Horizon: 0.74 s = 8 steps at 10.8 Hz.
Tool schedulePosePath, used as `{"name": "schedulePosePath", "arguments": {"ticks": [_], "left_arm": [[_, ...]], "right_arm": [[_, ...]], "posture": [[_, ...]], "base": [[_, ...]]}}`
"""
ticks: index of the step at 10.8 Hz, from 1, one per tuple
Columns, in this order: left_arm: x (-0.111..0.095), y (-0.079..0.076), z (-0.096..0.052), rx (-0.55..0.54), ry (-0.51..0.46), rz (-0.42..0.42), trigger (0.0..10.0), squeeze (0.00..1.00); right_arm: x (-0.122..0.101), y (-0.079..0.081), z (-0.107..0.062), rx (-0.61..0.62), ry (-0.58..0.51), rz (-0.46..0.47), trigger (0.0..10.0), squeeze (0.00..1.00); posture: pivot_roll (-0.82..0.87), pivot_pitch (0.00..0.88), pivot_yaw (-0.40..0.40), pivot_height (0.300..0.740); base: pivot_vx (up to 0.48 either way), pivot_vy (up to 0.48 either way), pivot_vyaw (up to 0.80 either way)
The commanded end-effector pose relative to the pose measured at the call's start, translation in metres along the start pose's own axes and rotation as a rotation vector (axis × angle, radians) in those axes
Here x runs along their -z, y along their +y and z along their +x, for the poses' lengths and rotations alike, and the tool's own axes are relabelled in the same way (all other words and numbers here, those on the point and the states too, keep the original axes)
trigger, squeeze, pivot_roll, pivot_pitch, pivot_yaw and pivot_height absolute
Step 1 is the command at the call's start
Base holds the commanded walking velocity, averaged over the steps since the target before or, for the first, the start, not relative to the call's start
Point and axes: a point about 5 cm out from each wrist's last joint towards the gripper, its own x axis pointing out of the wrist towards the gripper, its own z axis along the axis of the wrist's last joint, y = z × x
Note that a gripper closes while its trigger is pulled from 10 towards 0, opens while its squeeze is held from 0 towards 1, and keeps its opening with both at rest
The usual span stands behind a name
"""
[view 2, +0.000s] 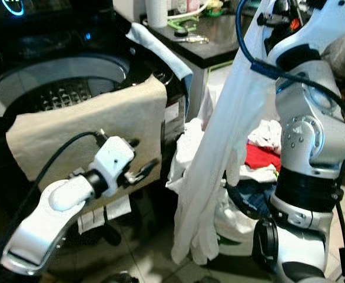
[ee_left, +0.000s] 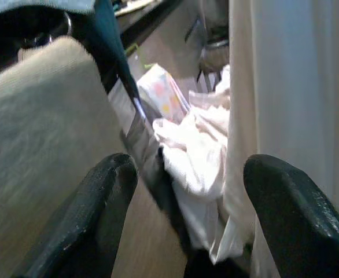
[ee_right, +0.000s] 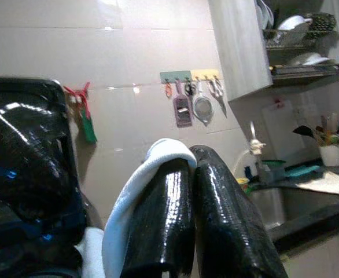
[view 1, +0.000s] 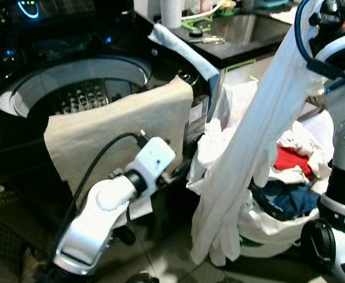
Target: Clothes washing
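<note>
Hanging from the right gripper [ee_right: 187, 168], whose jaws are clamped tight on its top end, a long white cloth garment [view 1: 252, 153] dangles in front of the heaped laundry basket [view 1: 278, 183]. A beige towel [view 1: 116, 127] is draped over the front rim of the open black top-load washer [view 1: 84, 82]. The left gripper [ee_left: 187, 174] sits just beside that towel, jaws wide apart and empty. The dark counter [view 1: 243, 41] runs behind.

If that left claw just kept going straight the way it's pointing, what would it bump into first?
Probably the pile of white clothes spilling from the laundry bag, beside the long white garment. The left gripper is open, with the beige towel alongside it. Depth is hard to judge.
</note>
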Motion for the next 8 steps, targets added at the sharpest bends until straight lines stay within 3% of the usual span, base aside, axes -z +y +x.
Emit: {"name": "schedulePosePath", "arguments": {"ticks": [1,2,3,4,5,6,7,8], "left_arm": [[-0.015,0.007,-0.001,-0.064,-0.092,0.007,10.0,0.0],[-0.023,0.017,-0.006,-0.18,-0.162,-0.031,10.0,0.0],[-0.025,0.02,-0.013,-0.212,-0.155,-0.054,10.0,0.0],[-0.031,0.02,-0.019,-0.208,-0.167,-0.034,10.0,0.0],[-0.038,0.023,-0.02,-0.237,-0.191,-0.041,10.0,0.0],[-0.035,0.019,-0.019,-0.179,-0.17,-0.074,10.0,0.0],[-0.018,0.004,-0.02,-0.036,-0.096,-0.063,10.0,0.29],[0.001,-0.004,-0.019,0.046,-0.009,-0.012,10.0,1.0]], "right_arm": [[0.01,-0.003,-0.006,0.028,0.052,-0.057,0.4,0.0],[0.04,0.003,-0.029,0.031,0.151,-0.076,10.0,0.0],[0.054,0.011,-0.042,0.013,0.192,-0.072,10.0,0.0],[0.056,0.016,-0.044,0.014,0.201,-0.035,10.0,0.0],[0.053,0.018,-0.038,0.009,0.193,-0.033,10.0,0.0],[0.048,0.023,-0.029,-0.014,0.187,-0.043,10.0,0.0],[0.037,0.027,-0.015,-0.03,0.154,-0.039,10.0,0.0],[0.022,0.031,-0.003,-0.043,0.101,0.006,10.0,0.0]], "posture": [[-0.03,0.0,0.045,0.719],[-0.02,0.0,0.043,0.719],[-0.01,0.0,0.028,0.719],[0.0,0.0,0.018,0.719],[0.0,0.0,0.006,0.719],[0.0,0.0,0.004,0.719],[0.0,0.0,0.004,0.719],[0.0,0.0,0.003,0.719]], "base": [[0.0,0.0,0.0],[0.0,0.0,0.0],[0.0,0.0,0.0],[0.0,0.0,0.0],[0.0,0.0,0.0],[0.0,0.0,0.0],[0.0,0.0,0.0],[0.0,0.0,0.0]]}}
